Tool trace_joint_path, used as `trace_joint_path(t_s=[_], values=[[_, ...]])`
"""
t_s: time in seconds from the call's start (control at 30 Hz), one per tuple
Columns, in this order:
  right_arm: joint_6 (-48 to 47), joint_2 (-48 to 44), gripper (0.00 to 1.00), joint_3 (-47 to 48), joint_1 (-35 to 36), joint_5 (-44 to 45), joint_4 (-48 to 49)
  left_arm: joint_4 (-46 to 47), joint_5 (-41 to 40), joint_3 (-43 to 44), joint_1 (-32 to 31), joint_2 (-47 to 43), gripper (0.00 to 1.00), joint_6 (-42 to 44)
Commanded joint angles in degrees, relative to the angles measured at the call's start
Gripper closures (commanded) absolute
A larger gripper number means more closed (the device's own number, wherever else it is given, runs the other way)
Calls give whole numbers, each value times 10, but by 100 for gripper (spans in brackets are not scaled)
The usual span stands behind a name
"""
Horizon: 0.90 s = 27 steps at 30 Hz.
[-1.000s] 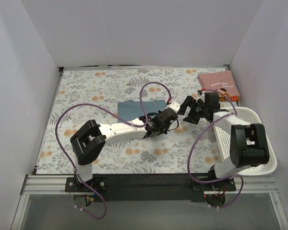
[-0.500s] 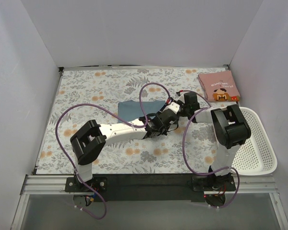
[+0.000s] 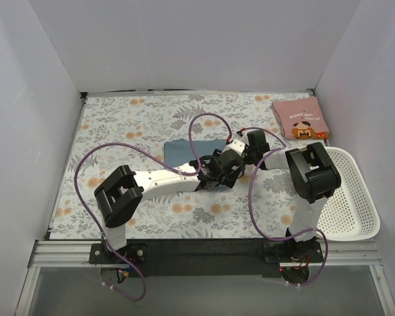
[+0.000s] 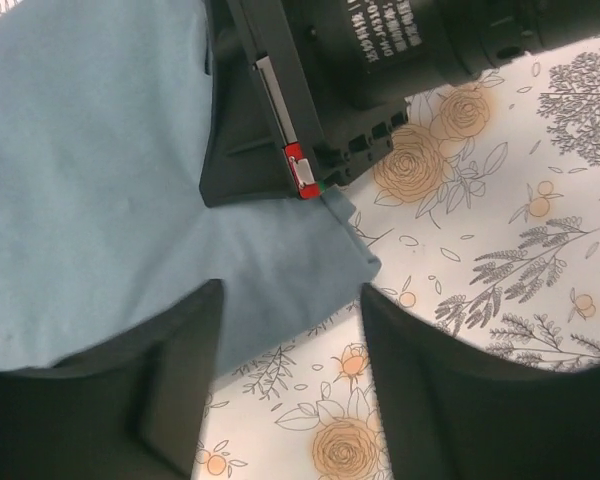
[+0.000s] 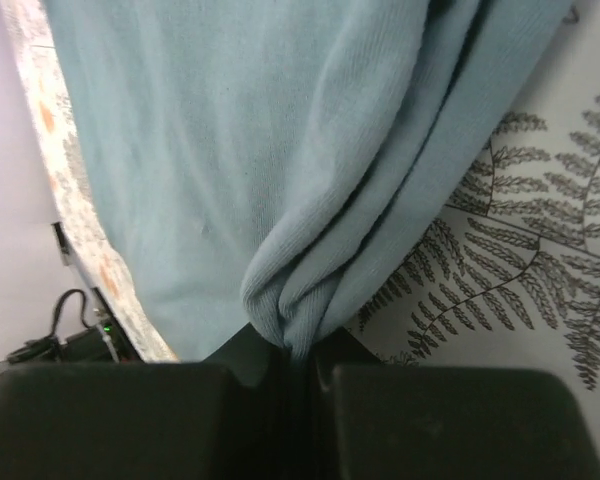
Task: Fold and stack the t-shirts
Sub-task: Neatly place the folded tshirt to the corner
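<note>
Folding teal shirt (image 3: 182, 150), centre of tabletop (image 3: 118, 131), I judge. Right claw (image 5: 298, 365) pinches its bunched right edge. Left claw (image 4: 290, 335) spread over near-right corner, holding nothing. Pink shirt (image 3: 300, 119) folded, far right. Next: I must carry pinched edge across without dragging whole shirt.

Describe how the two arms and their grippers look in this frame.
The left arm and right arm have white links with bulky black joint housings; a purple cable loops along each. The left gripper and right gripper have blocky matte black fingers.
</note>
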Motion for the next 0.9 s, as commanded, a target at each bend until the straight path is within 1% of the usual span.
trace_joint_path(t_s=[0.0, 0.03, 0.07, 0.1, 0.13, 0.17, 0.2, 0.23, 0.27, 0.3, 0.33, 0.37, 0.4, 0.43, 0.47, 0.53, 0.57, 0.63, 0.67, 0.73, 0.83, 0.87], values=[[-108, -20, 99, 39, 0, 61, -98, 2, -11, 1, 4, -71, 40, -6], [-129, -24, 99, 60, 0, 72, -141, -2, -10, 3, 11, -78, 36, -6], [-168, -25, 99, 71, 1, 95, -154, -5, -10, 4, 15, -85, 33, -5], [-191, -26, 99, 88, -1, 110, -195, -15, -14, 3, 21, -94, 27, -5], [-214, -29, 99, 118, -1, 127, -248, -19, -16, -3, 39, -110, 25, -6], [-261, -30, 99, 139, -1, 162, -280, -22, -17, -7, 51, -122, 22, -6], [-281, -31, 99, 157, 0, 186, -306, -26, -17, -13, 66, -132, 20, -8], [-300, -32, 99, 174, -1, 212, -331, -33, -12, -20, 103, -153, 16, -10], [-323, -32, 99, 214, -1, 264, -378, -35, -9, -38, 126, -163, 13, -14], [-362, -32, 99, 230, -1, 294, -394, -35, -7, -49, 148, -171, 10, -14], [-380, -29, 99, 250, -1, 327, -412, -32, -9, -61, 193, -179, 6, -11], [-385, -26, 99, 284, -2, 398, -437, -29, -14, -71, 216, -190, 4, -4], [-430, -23, 99, 304, -3, 428, -450, -24, -22, -93, 235, -194, 2, -2], [-445, -11, 99, 321, -4, 459, -458, -20, -34, -103, 276, -197, 2, -2], [-459, -5, 99, 355, -7, 520, -464, -19, -37, -114, 293, -198, 2, -3], [-503, 16, 99, 382, -11, 579, -475, -21, -45, -134, 336, -198, 2, -23], [-517, 23, 99, 398, -18, 628, -475, -21, -47, -141, 345, -198, 2, -32], [-540, 43, 99, 440, -30, 663, -475, -6, -66, -168, 353, -191, 2, -22], [-544, 48, 99, 454, -42, 688, -475, -7, -108, -166, 353, -186, 2, -15], [-552, 65, 99, 491, -54, 710, -475, -24, -137, -154, 354, -175, 2, -20], [-568, 85, 99, 534, -82, 762, -472, -24, -133, -153, 364, -181, 2, -26], [-572, 89, 99, 545, -88, 766, -469, -24, -133, -154, 367, -181, 2, -27]])
